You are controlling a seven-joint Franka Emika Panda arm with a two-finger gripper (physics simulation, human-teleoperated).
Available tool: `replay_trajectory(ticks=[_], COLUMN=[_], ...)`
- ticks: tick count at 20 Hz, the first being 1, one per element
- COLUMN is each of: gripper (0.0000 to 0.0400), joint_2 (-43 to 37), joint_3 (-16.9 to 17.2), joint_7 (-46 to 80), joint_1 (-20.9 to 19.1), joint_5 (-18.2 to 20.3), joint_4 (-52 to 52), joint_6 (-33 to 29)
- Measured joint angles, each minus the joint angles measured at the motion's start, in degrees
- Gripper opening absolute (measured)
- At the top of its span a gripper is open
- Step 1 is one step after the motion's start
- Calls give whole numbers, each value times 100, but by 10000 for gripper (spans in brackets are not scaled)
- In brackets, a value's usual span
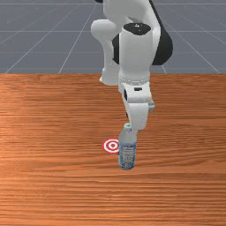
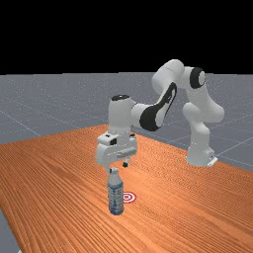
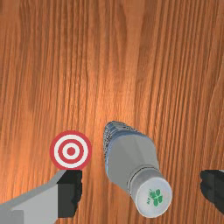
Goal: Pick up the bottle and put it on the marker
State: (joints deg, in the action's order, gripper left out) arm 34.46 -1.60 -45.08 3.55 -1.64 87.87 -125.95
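The gripper (image 2: 118, 167) hangs in the far view with its fingers apart, its tips near the height of the bottle's cap. Under it, the clear bottle (image 2: 115, 193) with a blue and white label stands upright on the table. In the wrist view the bottle's white cap (image 3: 152, 195) lies between the spread fingers of the open gripper (image 3: 142, 190), with space on either side. The red and white ringed marker (image 3: 71, 151) is flat on the wood beside the bottle, apart from its base. From the front, the bottle (image 1: 127, 151) hides the right edge of the marker (image 1: 111, 145).
The orange-brown table (image 1: 53, 132) spreads around the bottle and marker. In the far view the arm's base (image 2: 200, 154) stands on the table at the right, and the arm reaches over from there toward the left.
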Motion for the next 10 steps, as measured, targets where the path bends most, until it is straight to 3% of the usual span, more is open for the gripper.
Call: replay_trajectory(ticks=[3,10], gripper=[400,400], joint_2=[298,238], joint_3=[-22,44], joint_7=[-39,213], joint_1=[-9,1], joint_5=[44,70], joint_4=[-663,-354], joint_6=[842,439])
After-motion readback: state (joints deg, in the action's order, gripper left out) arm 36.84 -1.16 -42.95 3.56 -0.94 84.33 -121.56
